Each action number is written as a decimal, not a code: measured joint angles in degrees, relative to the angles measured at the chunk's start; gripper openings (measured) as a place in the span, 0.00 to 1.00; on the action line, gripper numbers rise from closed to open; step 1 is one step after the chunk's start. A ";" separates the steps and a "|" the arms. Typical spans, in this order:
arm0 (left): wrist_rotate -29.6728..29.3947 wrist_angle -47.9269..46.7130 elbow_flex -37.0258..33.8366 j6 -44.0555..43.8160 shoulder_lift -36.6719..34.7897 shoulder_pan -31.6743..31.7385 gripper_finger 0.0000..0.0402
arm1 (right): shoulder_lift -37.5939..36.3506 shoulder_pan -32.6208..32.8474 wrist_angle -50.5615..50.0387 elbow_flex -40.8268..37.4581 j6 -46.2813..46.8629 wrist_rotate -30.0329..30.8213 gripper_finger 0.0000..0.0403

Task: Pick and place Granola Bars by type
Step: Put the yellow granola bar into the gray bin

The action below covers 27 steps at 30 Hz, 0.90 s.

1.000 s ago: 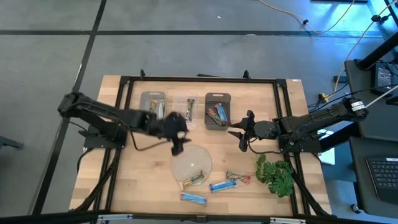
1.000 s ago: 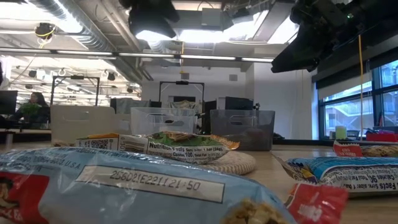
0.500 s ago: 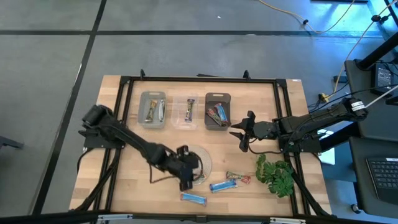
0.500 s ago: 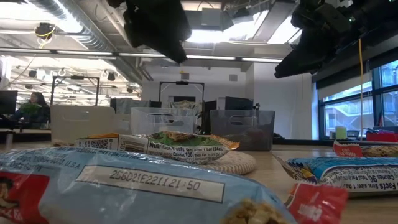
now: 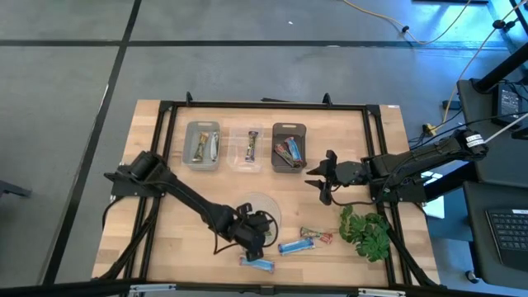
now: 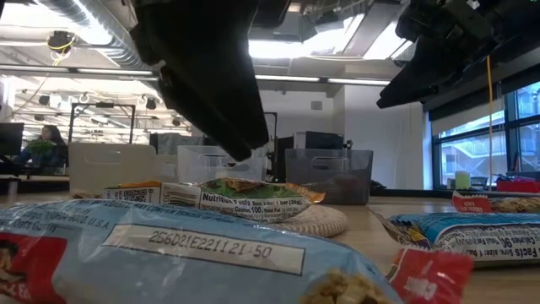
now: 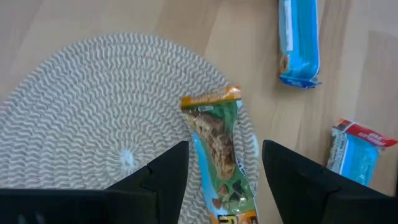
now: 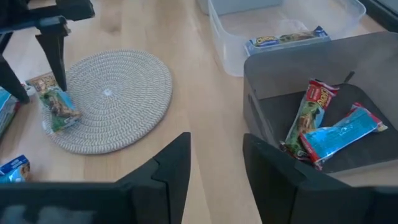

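Observation:
My left gripper (image 7: 221, 180) is open and points down over the near edge of the round woven mat (image 5: 256, 214). Its fingers stand on either side of a gold-and-green granola bar (image 7: 217, 155), which lies half on the mat. I see no touch. Two blue bars (image 5: 256, 263) (image 5: 295, 246) and a green-red bar (image 5: 316, 237) lie flat on the table near the near edge. My right gripper (image 8: 214, 180) is open and hovers between the mat and the dark bin (image 8: 323, 124), which holds green-red and blue bars.
Three bins stand in a row at the far side: a grey one with a gold bar and a silver bar, a clear one with one bar (image 5: 250, 148), and the dark one (image 5: 289, 148). A leafy green plant (image 5: 365, 231) sits at the near right. A black frame borders the table.
My left arm has swung from beside the bins toward the table's near edge and come down over the mat's near rim, ending astride the gold-and-green bar. The right arm has stayed nearly still. No bar has moved.

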 joint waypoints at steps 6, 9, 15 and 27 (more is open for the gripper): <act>0.42 -0.95 0.00 -0.03 1.84 -0.36 0.48 | 0.00 0.00 -0.33 0.00 0.02 0.01 0.37; 0.50 -1.94 0.00 -1.19 2.32 -0.45 0.48 | 0.00 0.00 -0.53 0.00 0.02 0.02 0.37; 0.50 -4.07 0.00 -2.05 2.32 -0.47 0.49 | 0.00 0.00 -1.32 0.00 0.04 0.02 0.37; 3.89 -4.32 -2.25 -3.67 2.32 -0.45 0.49 | 0.00 -0.02 -1.70 0.00 0.04 0.04 0.37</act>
